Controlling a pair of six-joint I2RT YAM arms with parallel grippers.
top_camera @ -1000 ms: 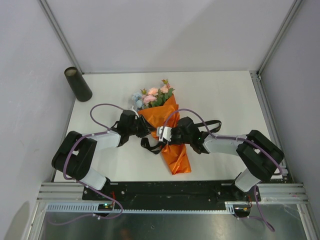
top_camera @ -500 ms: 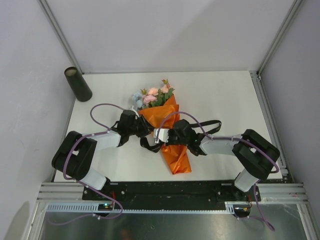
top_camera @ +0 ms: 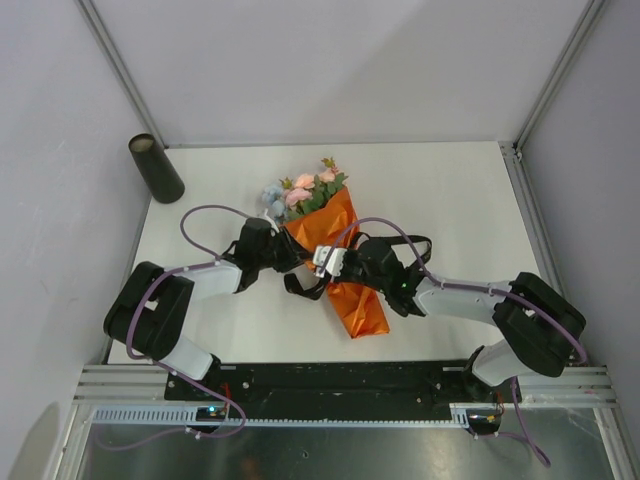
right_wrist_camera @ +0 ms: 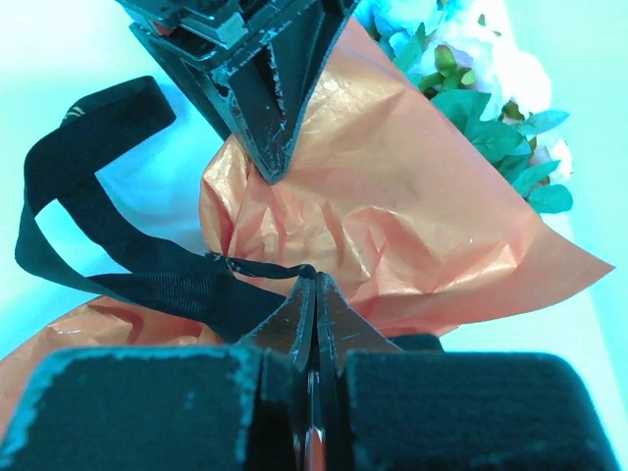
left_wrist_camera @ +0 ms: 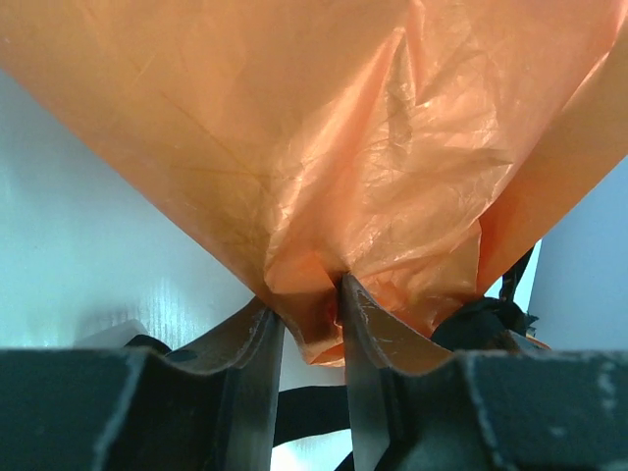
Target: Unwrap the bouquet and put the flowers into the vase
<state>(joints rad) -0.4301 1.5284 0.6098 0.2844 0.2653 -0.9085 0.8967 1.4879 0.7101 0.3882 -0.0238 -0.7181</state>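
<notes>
Since a sec ago the R arm lifts, elbow pushed out R, and its claw goes from part-open to clenched; the bouquet's tip shifts a bit w/ it.

L to R now: the vase [top_camera: 155, 168] stands upright at the far L back corner of the table [top_camera: 460, 200], well apart from the rest. L claw [top_camera: 285, 255] is partly closed, grasping a fold of orange wrapping paper [left_wrist_camera: 324, 147] on the cone's L side. Its wrist view shows the paper tucked btwn the fingers [left_wrist_camera: 257, 353]. The bouquet [top_camera: 333, 218] lies mid-table, and the flowers [top_camera: 305, 190] are still wrapped, pointing away from us. R claw [right_wrist_camera: 314, 294] is clenched tight at the cone's waist. The black ribbon [right_wrist_camera: 88, 245] runs straight into its tips, so we judge it's pinching the ribbon, tho the bite looks v. thin.

We read the step in hand as undoing the ribbon. To do it well:
- We keep the L claw as anchor on the paper.
- We draw the ribbon w/ the R claw along its own length, away from the cone, slowly, so the tie slips instead of dragging the whole bouquet.
- If the ribbon slides out, we re-grip deeper.
- We watch that the paper doesn't tear at the L pinch.
</notes>
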